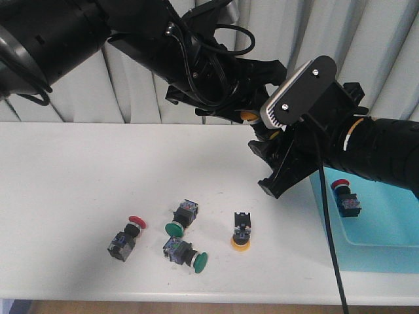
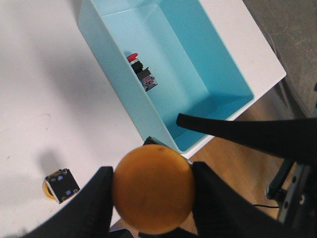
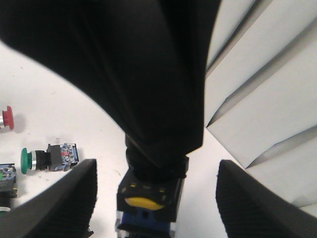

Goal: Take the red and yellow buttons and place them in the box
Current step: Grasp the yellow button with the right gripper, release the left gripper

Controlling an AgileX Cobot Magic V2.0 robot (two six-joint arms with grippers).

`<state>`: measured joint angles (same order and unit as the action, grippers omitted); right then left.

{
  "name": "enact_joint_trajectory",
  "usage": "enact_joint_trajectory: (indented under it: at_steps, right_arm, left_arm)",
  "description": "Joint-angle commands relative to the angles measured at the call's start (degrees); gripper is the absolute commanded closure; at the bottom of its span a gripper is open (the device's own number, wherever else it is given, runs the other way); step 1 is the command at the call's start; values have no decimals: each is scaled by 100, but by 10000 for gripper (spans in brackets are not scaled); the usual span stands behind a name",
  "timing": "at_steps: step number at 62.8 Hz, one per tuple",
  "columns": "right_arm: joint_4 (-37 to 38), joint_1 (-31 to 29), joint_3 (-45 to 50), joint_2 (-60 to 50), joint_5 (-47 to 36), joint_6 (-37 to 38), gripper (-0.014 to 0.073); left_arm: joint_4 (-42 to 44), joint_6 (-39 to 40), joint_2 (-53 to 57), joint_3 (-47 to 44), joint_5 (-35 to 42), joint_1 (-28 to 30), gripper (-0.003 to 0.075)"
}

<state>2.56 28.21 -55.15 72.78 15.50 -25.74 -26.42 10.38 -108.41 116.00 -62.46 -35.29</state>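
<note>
Both arms are mostly black. The left arm (image 1: 98,33) is built of thick, rounded matte segments, with glossy black cables (image 1: 216,49) looping loosely along its wrist. Its gripper (image 2: 151,198) has broad black fingers (image 2: 94,206) with a finely grainy surface. The right arm (image 1: 386,154) carries a narrow white and orange ring marking (image 1: 352,131) near the wrist, and above that a wrist camera housing (image 1: 300,90) with a black top, a silver-white ribbed side and two small screws. A black cable (image 1: 330,235) hangs down from it. The right gripper (image 3: 153,198) has wide, textured black fingers (image 3: 69,198)
</note>
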Motion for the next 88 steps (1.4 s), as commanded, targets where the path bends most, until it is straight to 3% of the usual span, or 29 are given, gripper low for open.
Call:
enact_joint_trajectory:
  at_steps: [1, 32, 54, 64, 76, 88]
  right_arm:
    - [70, -9, -139, -3, -215, 53, 96]
    - [143, -9, -139, 30, -343, 53, 253]
    - [143, -9, -139, 30, -404, 70, 552]
    - [144, -9, -139, 30, -417, 70, 602]
    - [150, -9, -139, 30, -517, 70, 600]
    - [176, -9, -139, 30, -536, 70, 598]
  left_arm:
    - [-588, -9, 532, 153, 194, -69, 683]
    - [-718, -4, 595, 153, 133, -69, 675]
    - [-666, -133, 595, 153, 122, -69, 672]
    - [-639, -411, 589, 153, 109, -69, 664]
    - [-281, -637, 589, 153, 82, -69, 588]
    - [182, -650, 589, 153, 7, -69, 414]
